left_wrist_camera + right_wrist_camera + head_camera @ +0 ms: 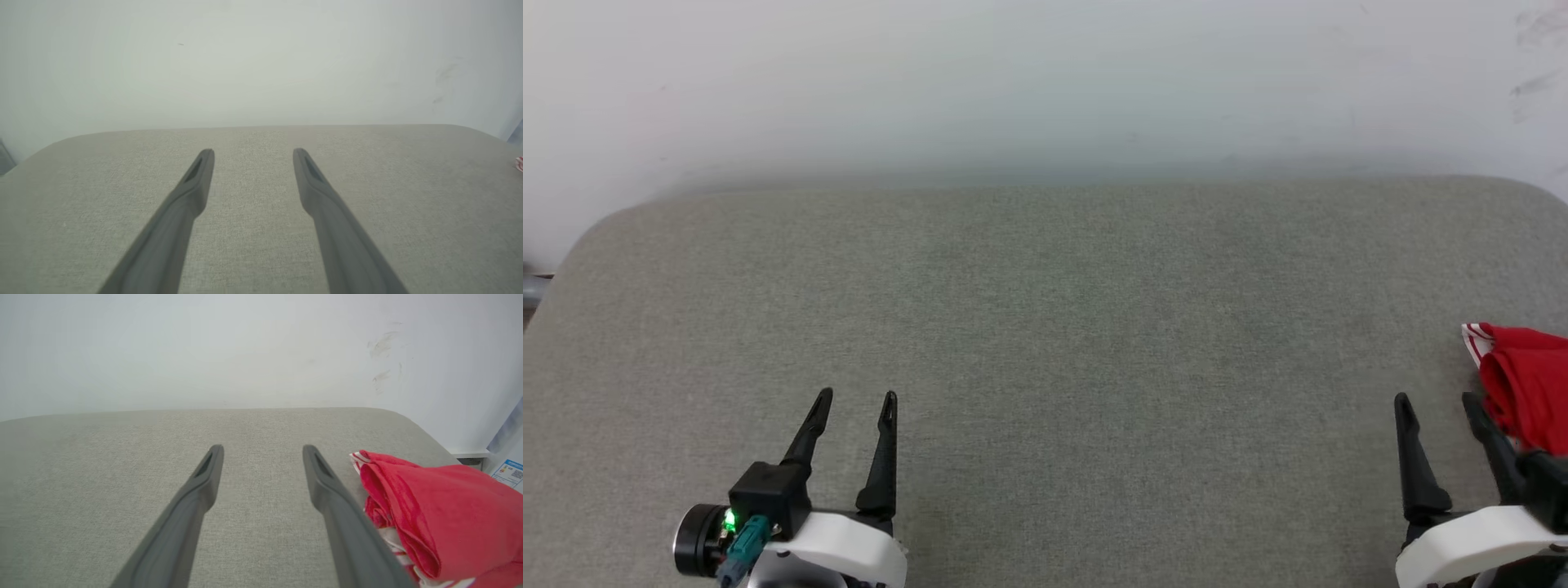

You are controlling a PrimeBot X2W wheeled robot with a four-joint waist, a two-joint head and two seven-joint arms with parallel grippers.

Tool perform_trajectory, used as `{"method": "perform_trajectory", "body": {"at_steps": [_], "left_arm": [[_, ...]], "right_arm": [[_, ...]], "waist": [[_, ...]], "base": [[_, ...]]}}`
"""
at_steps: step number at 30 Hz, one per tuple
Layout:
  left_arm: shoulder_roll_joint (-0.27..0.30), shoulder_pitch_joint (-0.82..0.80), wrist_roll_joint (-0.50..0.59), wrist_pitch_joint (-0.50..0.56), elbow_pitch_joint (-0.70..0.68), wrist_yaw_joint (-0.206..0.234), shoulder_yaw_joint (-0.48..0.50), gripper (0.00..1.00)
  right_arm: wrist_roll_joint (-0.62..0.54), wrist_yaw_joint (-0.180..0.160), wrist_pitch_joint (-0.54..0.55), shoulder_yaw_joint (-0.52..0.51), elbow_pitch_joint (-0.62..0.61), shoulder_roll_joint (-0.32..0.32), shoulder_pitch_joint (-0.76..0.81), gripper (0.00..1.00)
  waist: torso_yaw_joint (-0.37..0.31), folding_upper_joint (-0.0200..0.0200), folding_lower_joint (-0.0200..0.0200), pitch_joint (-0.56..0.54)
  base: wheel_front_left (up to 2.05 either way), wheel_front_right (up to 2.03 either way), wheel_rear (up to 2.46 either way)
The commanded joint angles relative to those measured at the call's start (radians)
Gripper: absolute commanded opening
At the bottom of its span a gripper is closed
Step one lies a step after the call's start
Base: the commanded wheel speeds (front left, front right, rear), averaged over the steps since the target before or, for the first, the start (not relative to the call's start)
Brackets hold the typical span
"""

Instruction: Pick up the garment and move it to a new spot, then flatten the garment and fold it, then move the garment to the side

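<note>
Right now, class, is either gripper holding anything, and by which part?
Nothing is held: left gripper and right gripper both stand open, the garment lying beside the right one.

Wide passage is offered across the middle and left of the grey fabric surface (1045, 327), between and ahead of the left gripper (858, 395) and right gripper (1436, 400). The far side is closed by the white wall (1045, 82), and the right edge is blocked by the bunched garment (1527, 384), heaped just beside the right gripper's outer finger.
</note>
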Motion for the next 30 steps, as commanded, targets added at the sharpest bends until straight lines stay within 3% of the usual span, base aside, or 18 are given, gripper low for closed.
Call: {"method": "perform_trajectory", "body": {"at_steps": [1,12,30], "left_arm": [[0.003,0.016,0.002,-0.004,0.003,0.003,0.004,1.0],[0.007,0.067,0.019,-0.004,0.009,-0.008,0.032,1.0],[-0.004,0.071,0.029,-0.004,0.024,-0.034,0.052,1.0]], "right_arm": [[0.007,-0.001,0.004,0.006,-0.013,0.004,0.02,1.0],[0.012,-0.001,0.056,0.039,-0.146,0.012,0.107,1.0],[0.027,-0.001,0.064,0.04,-0.166,0.012,0.12,1.0]], "waist": [[0.02,-0.0001,0.0002,-0.021],[0.039,-0.0001,0.0002,-0.064],[0.024,-0.0001,0.0002,-0.058]], "base": [[0.0,0.0,0.0],[0.0,0.0,0.0],[0.0,0.0,0.0]]}}
